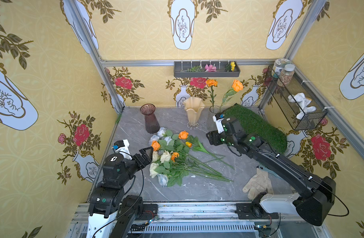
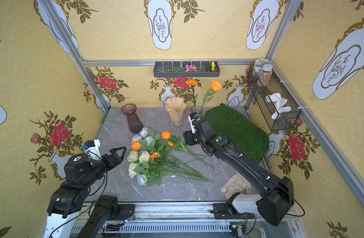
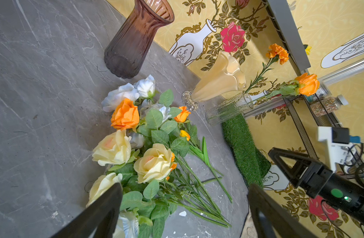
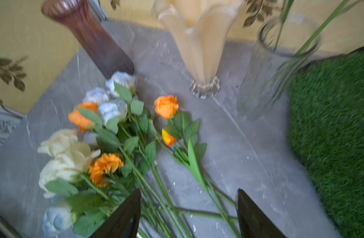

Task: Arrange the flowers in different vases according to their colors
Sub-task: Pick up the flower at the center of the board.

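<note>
Left gripper [image 1: 147,152] is spread wide with nothing in it, parked just beside the cream roses [image 1: 165,156] at the blossom end of the flowers [image 1: 177,162] — they're lying in a loose pile on the table [image 1: 197,191], stems fanned toward the right arm. Right gripper [image 4: 189,191] has its jaws apart too, empty, up over the stem side near the grass mat [image 1: 257,127]. Behind the pile stand the purple-brown vase [image 1: 150,121] and cream vase [image 1: 193,113], plus the clear vase [image 1: 214,109] holding an orange marigold [image 1: 211,82] and an orange rose [image 1: 237,85] — a glove [image 1: 258,183] lies near the front edge
</note>
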`<state>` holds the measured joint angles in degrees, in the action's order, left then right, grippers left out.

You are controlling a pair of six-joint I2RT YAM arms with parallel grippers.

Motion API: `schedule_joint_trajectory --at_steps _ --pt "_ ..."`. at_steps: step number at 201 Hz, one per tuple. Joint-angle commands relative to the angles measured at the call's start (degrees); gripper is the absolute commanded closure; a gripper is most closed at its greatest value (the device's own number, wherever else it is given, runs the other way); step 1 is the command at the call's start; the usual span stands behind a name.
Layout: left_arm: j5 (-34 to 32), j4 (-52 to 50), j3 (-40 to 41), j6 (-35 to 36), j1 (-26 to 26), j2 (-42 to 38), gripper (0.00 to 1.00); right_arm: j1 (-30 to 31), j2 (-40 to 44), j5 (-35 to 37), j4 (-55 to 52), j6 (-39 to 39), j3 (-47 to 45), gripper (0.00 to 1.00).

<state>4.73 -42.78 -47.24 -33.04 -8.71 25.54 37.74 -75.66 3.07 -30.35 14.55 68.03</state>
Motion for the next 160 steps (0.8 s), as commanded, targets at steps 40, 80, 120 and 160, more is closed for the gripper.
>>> schedule_joint_trajectory --at_steps 40,80,120,160 --pt "0.3 0.6 0.0 0.3 -0.1 1.5 0.04 3.4 -9.5 -7.9 3.8 -0.1 -4.4 0.46" --pt "0.0 0.5 -0.1 0.3 -0.1 2.7 0.04 3.4 -21.0 -11.4 3.9 -2.2 0.3 0.62" --pt "-0.2 0.4 -0.1 0.3 0.0 3.7 0.0 5.7 -27.3 -9.6 4.9 -5.4 4.2 0.6" --pt "-0.9 0.4 -0.1 0.2 0.1 4.2 0.0 8.7 -33.6 -8.4 5.0 -9.2 7.9 0.6"
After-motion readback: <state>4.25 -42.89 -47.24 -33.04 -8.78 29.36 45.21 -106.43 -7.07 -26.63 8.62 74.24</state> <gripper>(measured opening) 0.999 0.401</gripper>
